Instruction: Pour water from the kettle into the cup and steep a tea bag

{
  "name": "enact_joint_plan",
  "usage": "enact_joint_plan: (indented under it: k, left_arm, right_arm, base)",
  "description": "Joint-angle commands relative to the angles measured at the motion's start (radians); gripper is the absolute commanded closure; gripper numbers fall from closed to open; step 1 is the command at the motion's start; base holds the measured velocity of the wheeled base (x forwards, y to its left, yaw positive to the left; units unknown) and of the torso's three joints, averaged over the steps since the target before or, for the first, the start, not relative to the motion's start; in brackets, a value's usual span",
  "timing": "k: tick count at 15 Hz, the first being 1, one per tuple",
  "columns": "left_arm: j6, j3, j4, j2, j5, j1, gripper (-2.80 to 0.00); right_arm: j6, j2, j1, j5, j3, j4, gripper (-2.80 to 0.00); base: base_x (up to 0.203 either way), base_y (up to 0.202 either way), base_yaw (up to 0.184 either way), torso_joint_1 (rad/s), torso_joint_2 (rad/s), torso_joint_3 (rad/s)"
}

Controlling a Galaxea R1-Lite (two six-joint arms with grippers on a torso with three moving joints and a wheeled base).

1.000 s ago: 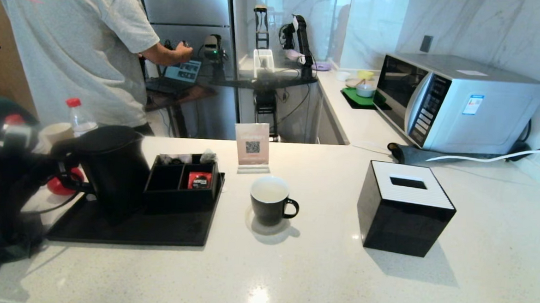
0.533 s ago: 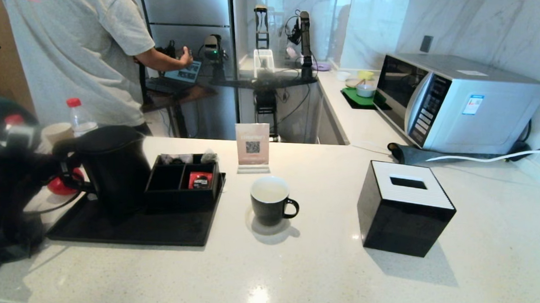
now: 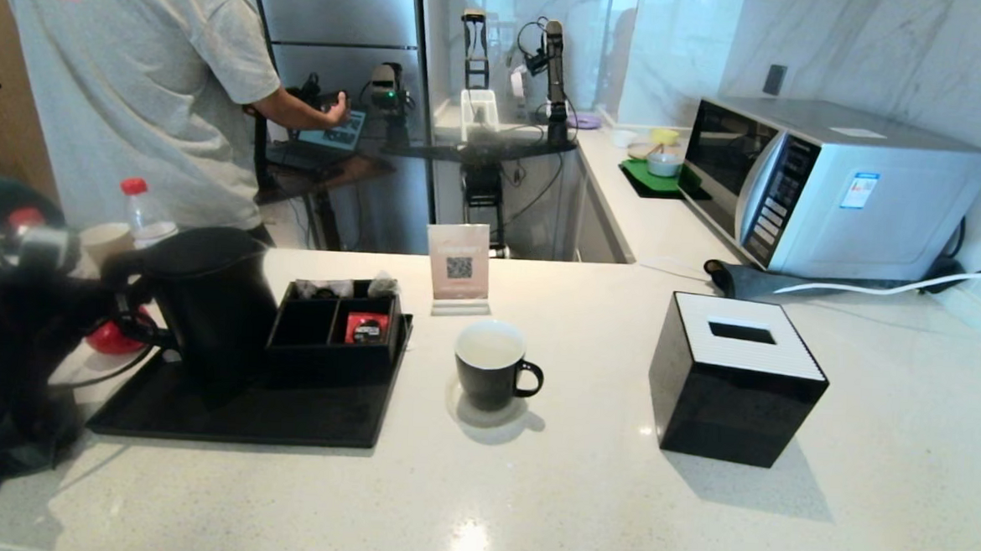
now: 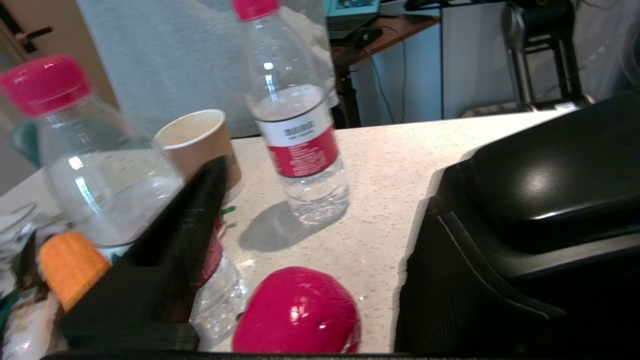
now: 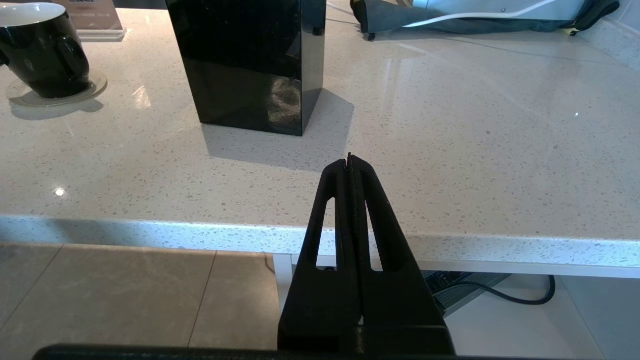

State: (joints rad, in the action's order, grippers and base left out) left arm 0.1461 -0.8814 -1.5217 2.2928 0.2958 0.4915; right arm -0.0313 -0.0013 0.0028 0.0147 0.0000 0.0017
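Kettle (image 3: 204,302) sits on the tray (image 3: 240,413), my left gripper (image 3: 123,311) at its handle, grip hidden. Right gripper (image 5: 350,165) pinched empty. Careless release could tip it toward the cup (image 3: 490,368).

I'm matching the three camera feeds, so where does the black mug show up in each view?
Head view: the cup stands on a clear coaster at the counter's centre, between the black tray and the tissue box.
Left wrist view: not in it.
Right wrist view: the cup is in the picture's top left corner, on its coaster.
Shared landmark: the tissue box, beside the cup in both views that show it.
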Motion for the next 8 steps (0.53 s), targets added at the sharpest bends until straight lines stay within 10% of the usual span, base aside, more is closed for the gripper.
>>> enact_joint_plan:
  k: [1, 8]
  left_arm:
    - [0.001, -0.001, -0.048, 0.002, 0.002, -0.001, 0.0]
    - [0.001, -0.001, -0.048, 0.002, 0.002, -0.001, 0.0]
  right_arm:
    - [-0.001, 0.001, 0.0, 0.001, 0.0, 0.0, 0.0]
    - [-0.001, 0.001, 0.0, 0.001, 0.0, 0.0, 0.0]
  base:
    - [0.0, 0.0, 0.0, 0.0, 0.0, 0.0]
    - [0.0, 0.0, 0.0, 0.0, 0.0, 0.0]
